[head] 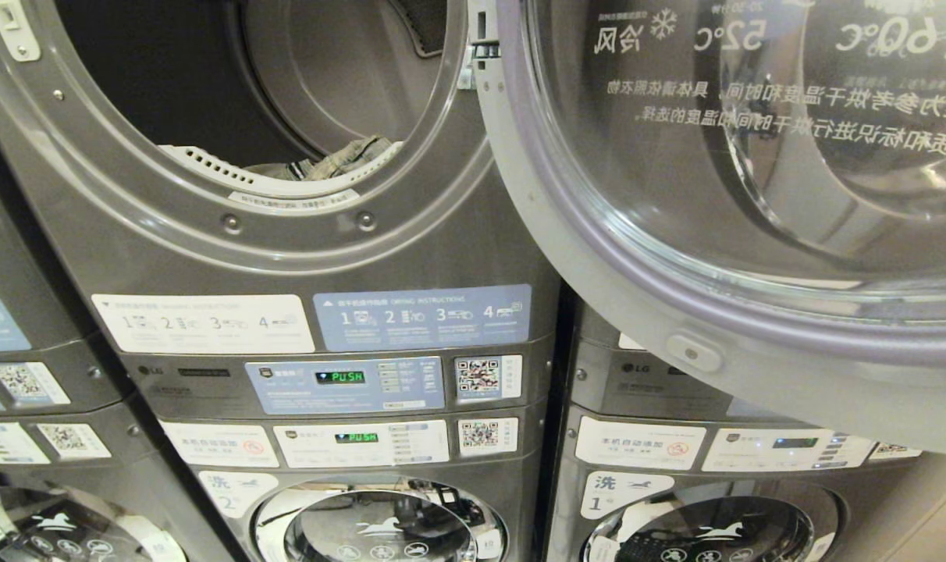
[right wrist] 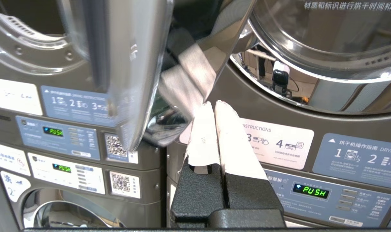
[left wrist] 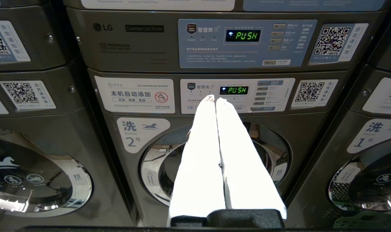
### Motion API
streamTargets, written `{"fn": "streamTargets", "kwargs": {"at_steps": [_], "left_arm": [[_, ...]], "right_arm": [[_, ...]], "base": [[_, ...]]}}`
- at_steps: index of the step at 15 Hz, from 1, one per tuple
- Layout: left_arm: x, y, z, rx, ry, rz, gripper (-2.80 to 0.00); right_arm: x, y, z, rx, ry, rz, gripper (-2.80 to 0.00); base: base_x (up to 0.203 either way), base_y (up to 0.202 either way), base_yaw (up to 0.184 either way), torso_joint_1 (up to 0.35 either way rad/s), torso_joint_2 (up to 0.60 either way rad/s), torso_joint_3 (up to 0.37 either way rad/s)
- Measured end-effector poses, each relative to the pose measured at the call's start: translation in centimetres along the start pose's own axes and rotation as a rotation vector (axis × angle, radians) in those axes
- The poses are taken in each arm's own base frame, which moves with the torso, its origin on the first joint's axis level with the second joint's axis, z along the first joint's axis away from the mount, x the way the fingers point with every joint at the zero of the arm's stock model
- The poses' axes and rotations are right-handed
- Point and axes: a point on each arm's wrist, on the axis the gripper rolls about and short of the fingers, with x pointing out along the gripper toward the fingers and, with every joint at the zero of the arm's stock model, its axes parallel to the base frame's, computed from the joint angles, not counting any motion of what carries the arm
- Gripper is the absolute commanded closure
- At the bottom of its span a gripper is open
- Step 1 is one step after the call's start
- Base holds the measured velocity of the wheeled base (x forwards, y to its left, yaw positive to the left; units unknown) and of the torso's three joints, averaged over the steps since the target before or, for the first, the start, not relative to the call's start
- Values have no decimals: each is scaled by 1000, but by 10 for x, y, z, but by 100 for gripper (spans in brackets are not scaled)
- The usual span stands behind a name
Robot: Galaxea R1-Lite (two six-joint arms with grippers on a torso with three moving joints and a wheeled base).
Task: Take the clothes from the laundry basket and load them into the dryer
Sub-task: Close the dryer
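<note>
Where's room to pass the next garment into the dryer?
The drum opening is wide open; only one plaid garment lies on its lower lip at the right. Upper and left parts are bare. The right is crowded: the swung-out door hangs close beside it.

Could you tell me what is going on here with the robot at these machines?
The robot faces a stacked dryer whose door stands swung open to the right. Some clothes already lie inside the drum. Neither gripper holds anything: the right gripper is shut and empty just below the open door, and the left gripper is shut, parked in front of the lower washer.
</note>
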Motion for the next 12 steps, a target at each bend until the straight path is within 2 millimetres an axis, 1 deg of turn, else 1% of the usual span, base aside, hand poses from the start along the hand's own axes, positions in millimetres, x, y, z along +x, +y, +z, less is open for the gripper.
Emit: {"fn": "streamTargets", "kwargs": {"at_steps": [2, 4, 6, 12], "left_arm": [[0, 0, 0, 0, 0, 0, 0], [0, 0, 0, 0, 0, 0, 0], [0, 0, 0, 0, 0, 0, 0], [0, 0, 0, 0, 0, 0, 0]], "right_arm": [[-7, 3, 2, -8, -27, 27, 0], [-10, 3, 3, -19, -38, 28, 0], [-10, 4, 3, -26, -40, 32, 0], [-8, 5, 5, -28, -39, 116, 0]], "base": [[0, 0, 0, 0, 0, 0], [0, 0, 0, 0, 0, 0], [0, 0, 0, 0, 0, 0], [0, 0, 0, 0, 0, 0]]}}
